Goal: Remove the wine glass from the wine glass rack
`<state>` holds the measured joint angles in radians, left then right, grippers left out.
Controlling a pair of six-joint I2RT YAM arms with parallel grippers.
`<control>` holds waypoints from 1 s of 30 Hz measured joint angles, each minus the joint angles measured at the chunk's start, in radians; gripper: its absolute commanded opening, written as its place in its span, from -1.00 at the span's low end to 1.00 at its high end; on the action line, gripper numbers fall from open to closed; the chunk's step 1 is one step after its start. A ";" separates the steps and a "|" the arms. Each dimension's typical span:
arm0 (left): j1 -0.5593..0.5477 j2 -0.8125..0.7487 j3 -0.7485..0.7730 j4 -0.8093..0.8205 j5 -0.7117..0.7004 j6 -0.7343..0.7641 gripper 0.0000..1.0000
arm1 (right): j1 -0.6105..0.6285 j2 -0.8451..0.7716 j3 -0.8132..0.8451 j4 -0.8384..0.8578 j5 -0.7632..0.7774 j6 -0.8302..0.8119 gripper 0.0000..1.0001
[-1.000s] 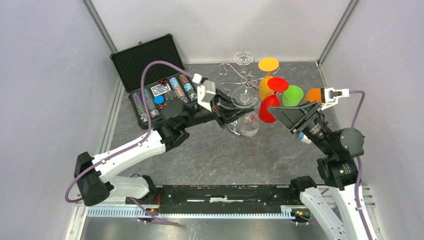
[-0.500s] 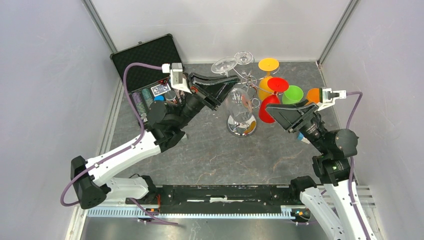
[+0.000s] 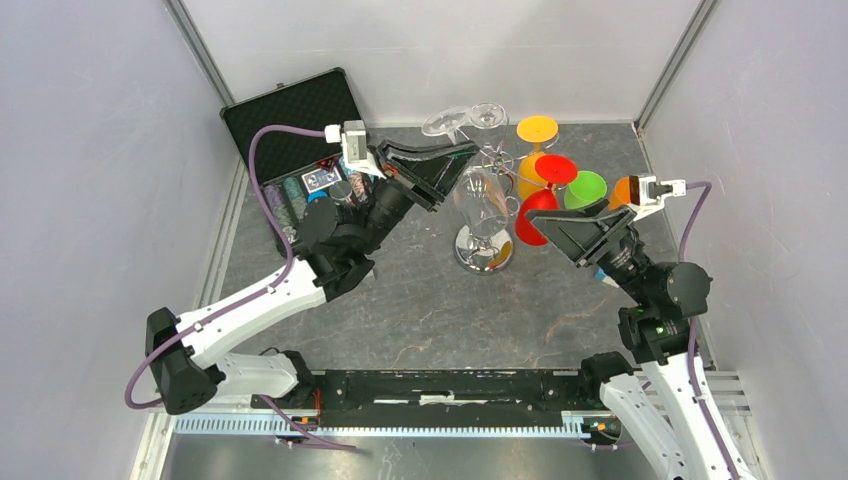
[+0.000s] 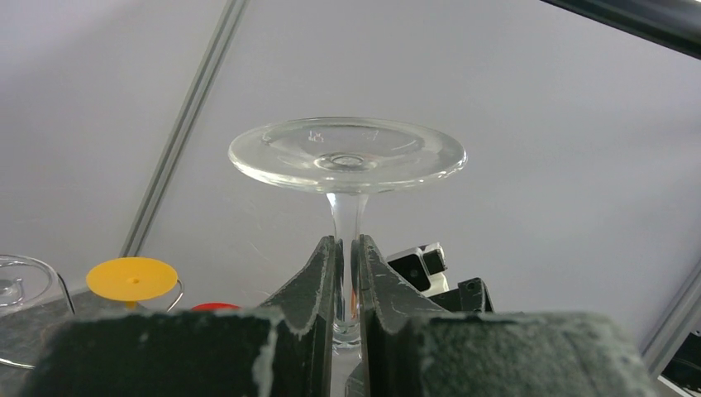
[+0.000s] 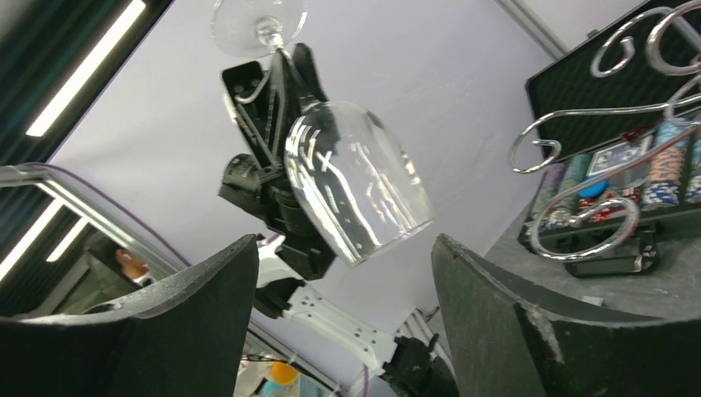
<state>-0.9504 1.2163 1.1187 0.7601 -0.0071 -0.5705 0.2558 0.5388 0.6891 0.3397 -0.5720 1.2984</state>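
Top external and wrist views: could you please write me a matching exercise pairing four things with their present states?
Things:
1. left gripper
2. right gripper
3. wine glass
4. black case

States:
A. lid open
B. open, holding nothing
C. foot up, bowl down, tilted
D. shut on a clear stem

Pairs: 1-D, 2-B, 3-C, 4-A

Pale grey walls (image 3: 90, 150) around a dark marbled tabletop (image 3: 420, 310), aluminium corner posts (image 3: 200, 50)
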 measured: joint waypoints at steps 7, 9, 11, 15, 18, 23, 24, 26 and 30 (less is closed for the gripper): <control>0.000 0.020 0.000 0.003 -0.091 -0.064 -0.95 | 0.003 0.040 0.000 0.103 -0.024 0.087 0.12; 0.000 0.024 0.000 0.004 -0.115 -0.086 -0.95 | 0.008 0.058 0.000 0.109 -0.026 0.093 0.24; 0.000 0.031 0.003 0.005 -0.136 -0.102 -0.95 | 0.015 0.075 0.000 0.105 -0.027 0.092 0.33; 0.000 0.047 0.019 0.005 -0.175 -0.127 -0.95 | 0.032 0.092 0.010 0.091 -0.026 0.084 0.33; 0.000 0.058 0.034 0.011 -0.201 -0.145 -0.95 | 0.052 0.101 0.017 0.090 -0.026 0.081 0.26; 0.000 0.070 0.043 0.024 -0.223 -0.170 -0.95 | 0.091 0.126 0.027 0.097 -0.015 0.080 0.19; 0.000 0.072 0.043 0.027 -0.227 -0.176 -0.95 | 0.100 0.132 0.029 0.102 -0.008 0.077 0.15; -0.001 0.075 0.043 0.035 -0.229 -0.188 -0.95 | 0.116 0.143 0.033 0.120 0.010 0.073 0.10; -0.004 0.085 0.043 0.060 -0.230 -0.211 -0.95 | 0.154 0.157 0.036 0.151 0.063 0.061 0.06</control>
<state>-0.9543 1.3010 1.1622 0.8196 -0.2367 -0.7811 0.4099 0.6956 0.7254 0.4904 -0.5095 1.3594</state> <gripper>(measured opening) 0.159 0.546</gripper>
